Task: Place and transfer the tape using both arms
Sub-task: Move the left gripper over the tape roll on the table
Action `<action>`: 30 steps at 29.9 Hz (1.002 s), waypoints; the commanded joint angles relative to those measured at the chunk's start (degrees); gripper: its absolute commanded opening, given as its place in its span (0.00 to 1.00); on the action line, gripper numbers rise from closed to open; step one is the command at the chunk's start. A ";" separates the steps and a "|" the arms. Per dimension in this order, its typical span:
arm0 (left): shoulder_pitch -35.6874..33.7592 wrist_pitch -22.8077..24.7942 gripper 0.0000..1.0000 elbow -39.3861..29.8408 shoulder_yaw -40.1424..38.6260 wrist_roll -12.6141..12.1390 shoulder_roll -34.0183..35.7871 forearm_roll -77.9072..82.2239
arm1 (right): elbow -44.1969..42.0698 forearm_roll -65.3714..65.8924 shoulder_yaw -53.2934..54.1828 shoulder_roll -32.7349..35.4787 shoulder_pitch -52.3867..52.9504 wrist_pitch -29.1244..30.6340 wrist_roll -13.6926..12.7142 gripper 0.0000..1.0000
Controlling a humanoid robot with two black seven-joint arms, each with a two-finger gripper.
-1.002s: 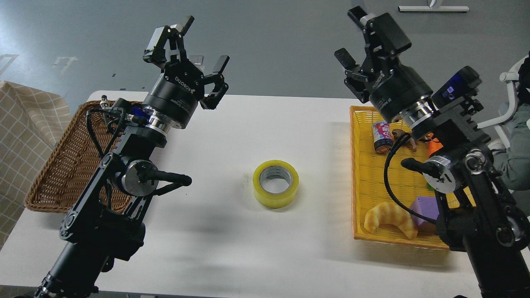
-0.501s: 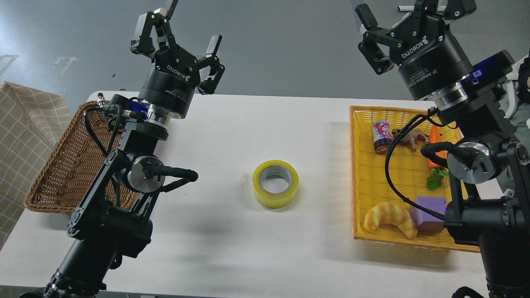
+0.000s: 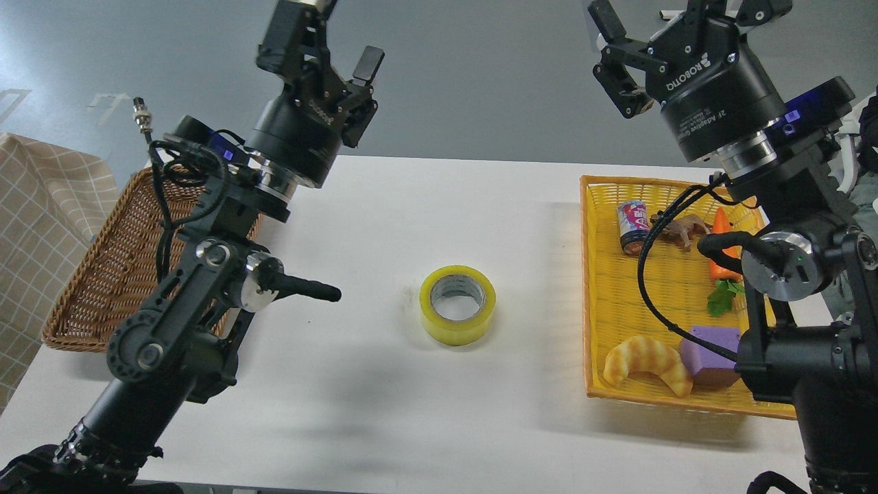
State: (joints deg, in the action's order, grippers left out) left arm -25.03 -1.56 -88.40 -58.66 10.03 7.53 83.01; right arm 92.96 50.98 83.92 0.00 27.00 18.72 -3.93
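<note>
The tape [image 3: 457, 305], a yellow roll with a grey-white core, lies flat on the white table [image 3: 384, 412] at its middle, touched by nothing. My left gripper [image 3: 335, 42] is raised high over the table's far left, well above and left of the tape. Its jaws are spread and empty, and one finger is cut off by the top edge. My right gripper [image 3: 679, 17] is raised high at the top right, above the yellow basket [image 3: 590, 288]. Its jaws are wide apart and empty, and the fingertips run partly out of view.
A brown wicker basket [image 3: 96, 274] stands on the table's left side, partly behind my left arm. The yellow basket on the right holds a can [image 3: 632, 226], a toy animal [image 3: 686, 228], a carrot [image 3: 721, 230], a croissant [image 3: 645, 360] and a purple block [image 3: 710, 346]. A checked cloth [image 3: 34, 226] is at the far left.
My left arm has turned and lifted, so its gripper is higher and further right. My right gripper rose a second ago and has barely moved since. The tape has not moved.
</note>
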 commanded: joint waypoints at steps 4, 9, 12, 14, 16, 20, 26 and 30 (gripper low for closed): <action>-4.31 -0.73 1.00 2.70 11.08 -6.59 1.08 15.41 | 1.87 0.00 -0.25 0.00 0.16 0.27 -0.02 1.00; -8.36 -0.73 1.00 10.33 17.86 -8.19 1.35 21.39 | 3.10 0.00 -0.25 0.00 -0.01 0.18 -0.11 1.00; -8.98 -0.73 1.00 15.35 19.54 -8.19 1.18 28.84 | 4.24 0.00 -0.07 0.00 -0.10 0.09 -0.20 1.00; -9.16 -0.73 1.00 17.38 19.98 -8.10 1.00 32.29 | 4.77 0.00 0.02 0.00 -0.10 0.09 -0.29 1.00; -9.33 -0.73 1.00 20.19 21.03 -8.10 0.65 36.86 | 4.95 0.00 0.19 0.00 -0.10 -0.08 -0.46 1.00; -9.86 -0.46 1.00 20.64 25.25 -8.01 1.52 38.72 | 4.95 0.00 0.37 0.00 -0.45 -0.26 -0.46 1.00; -11.27 -0.55 1.00 21.69 31.15 -7.66 7.06 39.07 | 5.74 0.00 1.34 0.00 -0.63 -0.35 -0.55 1.00; -10.92 -0.64 1.00 21.78 31.15 -7.84 9.08 39.16 | 5.83 0.00 1.34 0.00 -1.15 -0.35 -0.64 1.00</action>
State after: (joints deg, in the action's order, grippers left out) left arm -36.25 -2.07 -66.70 -27.59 2.35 15.22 122.13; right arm 98.74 50.97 85.24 0.00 26.26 18.37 -4.53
